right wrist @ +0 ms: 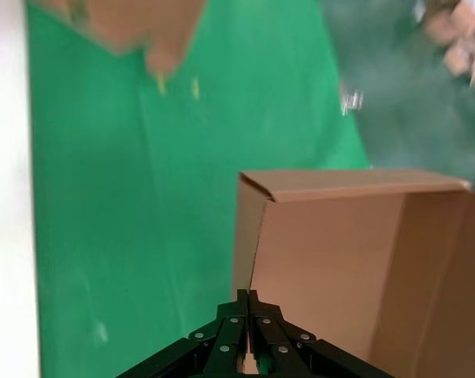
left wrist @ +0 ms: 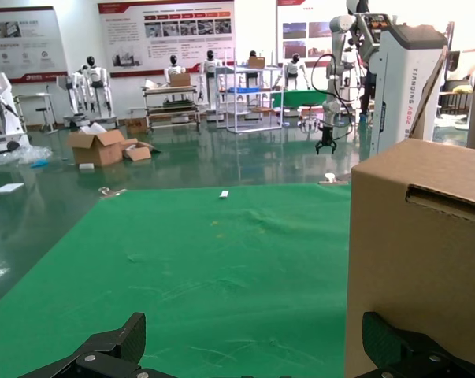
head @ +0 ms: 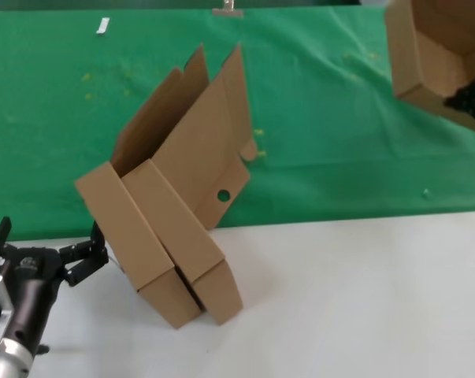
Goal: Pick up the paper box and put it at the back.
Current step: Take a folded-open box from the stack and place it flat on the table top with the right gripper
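Observation:
The paper box (head: 426, 55) hangs tilted above the far right of the green cloth, the back (head: 339, 142), its open inside facing me. My right gripper (head: 472, 98) is shut on its wall; in the right wrist view the gripper (right wrist: 248, 295) pinches the edge of the box (right wrist: 339, 252) over the cloth (right wrist: 142, 197). My left gripper (head: 46, 240) stands open low at the near left, right beside a leaning cardboard box (head: 131, 244). In the left wrist view that gripper (left wrist: 254, 339) holds nothing, and the box (left wrist: 418, 260) stands by one finger (left wrist: 387, 339).
Two brown cardboard boxes lean together across the cloth's front edge, the second (head: 198, 252) with raised lid flaps and a round hole (head: 224, 194). The white tabletop (head: 363, 299) lies in front. A small white scrap (head: 102, 26) lies at the far back left.

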### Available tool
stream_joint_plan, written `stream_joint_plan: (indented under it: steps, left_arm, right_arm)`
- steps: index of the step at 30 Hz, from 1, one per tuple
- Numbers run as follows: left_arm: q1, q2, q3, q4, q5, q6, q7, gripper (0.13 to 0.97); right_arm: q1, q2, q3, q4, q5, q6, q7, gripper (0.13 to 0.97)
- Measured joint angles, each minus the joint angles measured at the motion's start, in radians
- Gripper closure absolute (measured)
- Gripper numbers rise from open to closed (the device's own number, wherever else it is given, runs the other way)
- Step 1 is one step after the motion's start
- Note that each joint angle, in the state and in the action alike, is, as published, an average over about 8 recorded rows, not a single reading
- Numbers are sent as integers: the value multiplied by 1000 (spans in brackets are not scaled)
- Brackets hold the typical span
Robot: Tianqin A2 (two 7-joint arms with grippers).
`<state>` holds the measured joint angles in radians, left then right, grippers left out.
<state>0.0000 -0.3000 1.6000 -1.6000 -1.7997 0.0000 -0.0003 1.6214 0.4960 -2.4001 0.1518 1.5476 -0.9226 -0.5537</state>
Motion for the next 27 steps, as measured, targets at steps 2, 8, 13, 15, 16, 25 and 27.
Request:
stream_joint_plan:
  steps: [2, 8, 13, 15, 16, 25, 27]
  left_arm:
    - [0, 0, 0, 0, 0, 0, 0, 132]
    - [0, 0, 0, 0, 0, 0, 0, 132]
    - [0, 0, 0, 0, 0, 0, 0, 132]
    - [0, 0, 0, 0, 0, 0, 0, 132]
    - [0, 0, 0, 0, 0, 0, 0, 132]
    - [0, 0, 0, 0, 0, 0, 0, 132]
    - [0, 0, 0, 0, 0, 0, 0, 132]
  right_arm:
    - [18, -45, -25, -56, -56, 62, 6, 942]
    - [27, -139, -90, -131, -203, 198, 101, 942]
    - [12, -183, -117, -145, -285, 260, 195, 942]
    - [4, -194, -121, -146, -307, 276, 226, 942]
    - [0, -199, -122, -147, -316, 281, 240, 942]
    - [-37, -210, -114, -149, -374, 313, 331, 942]
    - [-45, -211, -109, -149, -383, 319, 344, 941]
